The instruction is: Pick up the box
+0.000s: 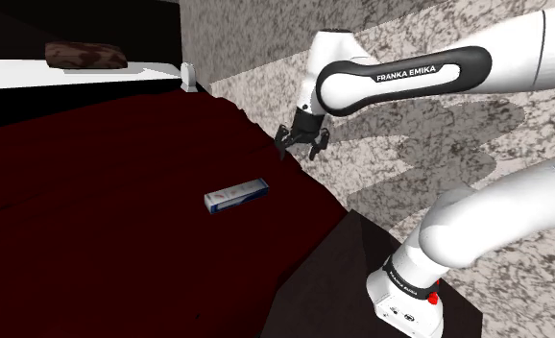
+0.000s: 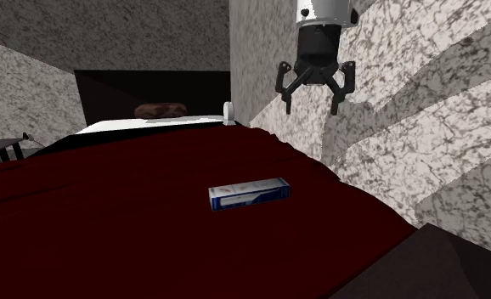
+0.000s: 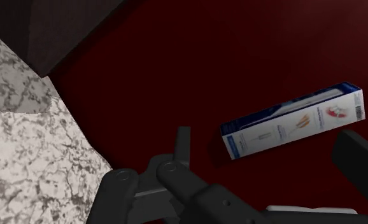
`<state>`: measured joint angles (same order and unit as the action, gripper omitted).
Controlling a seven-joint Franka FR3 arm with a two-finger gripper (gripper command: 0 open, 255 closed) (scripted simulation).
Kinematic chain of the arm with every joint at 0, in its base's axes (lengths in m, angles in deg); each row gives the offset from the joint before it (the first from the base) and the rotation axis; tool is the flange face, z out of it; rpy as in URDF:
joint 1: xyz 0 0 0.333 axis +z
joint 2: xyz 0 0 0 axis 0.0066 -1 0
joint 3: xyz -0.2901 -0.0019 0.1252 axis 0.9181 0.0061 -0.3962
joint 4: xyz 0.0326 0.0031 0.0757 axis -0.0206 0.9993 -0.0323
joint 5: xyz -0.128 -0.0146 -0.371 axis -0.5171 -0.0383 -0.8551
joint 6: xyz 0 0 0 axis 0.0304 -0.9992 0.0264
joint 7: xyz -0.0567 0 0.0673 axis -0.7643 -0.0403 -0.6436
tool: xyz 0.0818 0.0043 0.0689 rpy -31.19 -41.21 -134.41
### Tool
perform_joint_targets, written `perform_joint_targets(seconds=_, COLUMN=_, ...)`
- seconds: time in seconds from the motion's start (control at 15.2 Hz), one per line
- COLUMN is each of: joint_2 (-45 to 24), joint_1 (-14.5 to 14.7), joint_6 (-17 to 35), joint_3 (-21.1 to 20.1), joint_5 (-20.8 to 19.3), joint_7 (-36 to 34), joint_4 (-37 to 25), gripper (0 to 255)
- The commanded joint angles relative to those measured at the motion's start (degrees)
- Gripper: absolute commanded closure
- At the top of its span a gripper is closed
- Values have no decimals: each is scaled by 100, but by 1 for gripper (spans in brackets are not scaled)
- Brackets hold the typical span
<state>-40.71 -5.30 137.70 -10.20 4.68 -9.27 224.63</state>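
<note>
Nearest, the arm [image 1: 407,72] carries white lettering, "FRANKA EMIKA", on its dark joint. The blue-and-white box [image 2: 249,194] lies flat on the dark red surface [image 2: 108,221]; its print is illegible. The pincer [image 2: 312,104] hangs open and empty above the surface's edge, apart from the box. Farthest is a brown lump [image 1: 85,55].

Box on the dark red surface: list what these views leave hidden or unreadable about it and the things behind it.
1. Box lettering: too small to read, even in the wrist view.
2. Box underside: hidden in all views, flat against the dark red surface.
3. Brown object at the back: shoulder view, too dim and far off to identify.
4. Small white object near it: too small to identify.
</note>
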Motion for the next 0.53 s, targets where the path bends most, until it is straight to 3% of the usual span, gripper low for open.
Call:
perform_joint_targets(seconds=0.0, joint_2=-374, joint_1=-83, joint_6=327, joint_3=-196, joint_5=18, joint_7=-582, joint_4=-35, gripper=0)
perform_joint_targets(seconds=0.46, joint_2=-2037, joint_1=-386, joint_6=1305, joint_3=-706, joint_5=-355, joint_7=-2631, joint_4=-607, gripper=0)
